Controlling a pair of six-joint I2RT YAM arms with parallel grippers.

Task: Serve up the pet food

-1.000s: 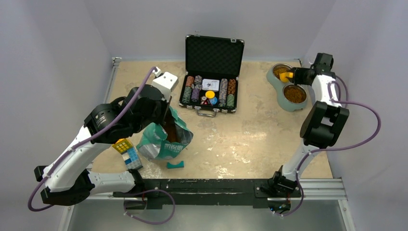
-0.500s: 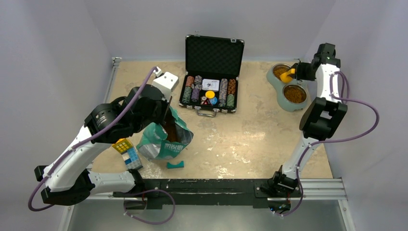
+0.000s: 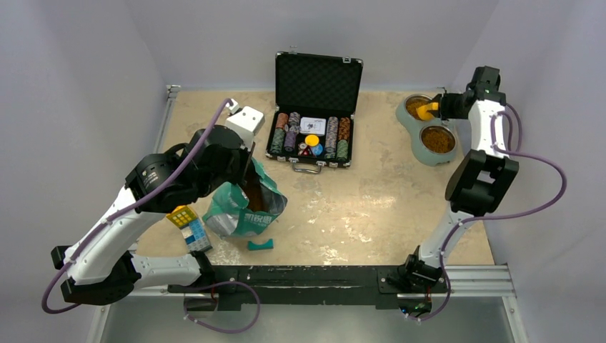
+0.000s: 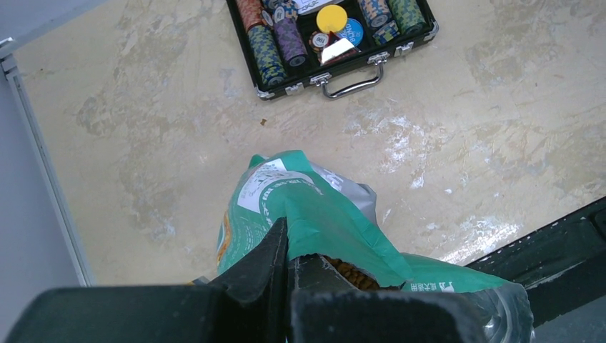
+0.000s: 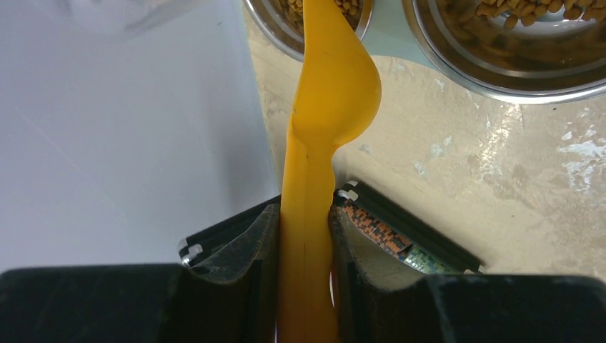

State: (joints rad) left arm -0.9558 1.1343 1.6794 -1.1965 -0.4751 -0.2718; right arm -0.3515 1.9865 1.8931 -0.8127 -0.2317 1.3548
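**At upper right, scoop over the feeder; at left centre, bag edge pinched**

Up at the right of the overhead view, grasps a yellow plastic scoop (image 3: 426,111) with the right gripper (image 5: 304,214), both fingers clenched on the flat handle. Points the scoop's head toward the upper of two round steel bowls (image 5: 500,84) set in a grey-green double feeder (image 3: 416,127). Shows small brown dry kibble pellets (image 5: 493,11) lying in both bowls; cannot tell whether the scoop touches them.

Toward the left centre, pinches the torn upper edge of a teal-green foil bag (image 3: 246,211) with the left gripper (image 4: 287,246), fingers shut tight on the film. Holds the bag's mouth up and open above the beige mottled tabletop (image 3: 371,207), with more kibble visible inside, just beyond the fingertips in the wrist view.

At top centre, finds an open black case (image 3: 318,78) of colourful poker chips (image 3: 289,136), apart from the bag. At lower left, beside the bag, finds a multicoloured puzzle cube (image 3: 182,216), and just below the bag a small teal block (image 3: 261,244).
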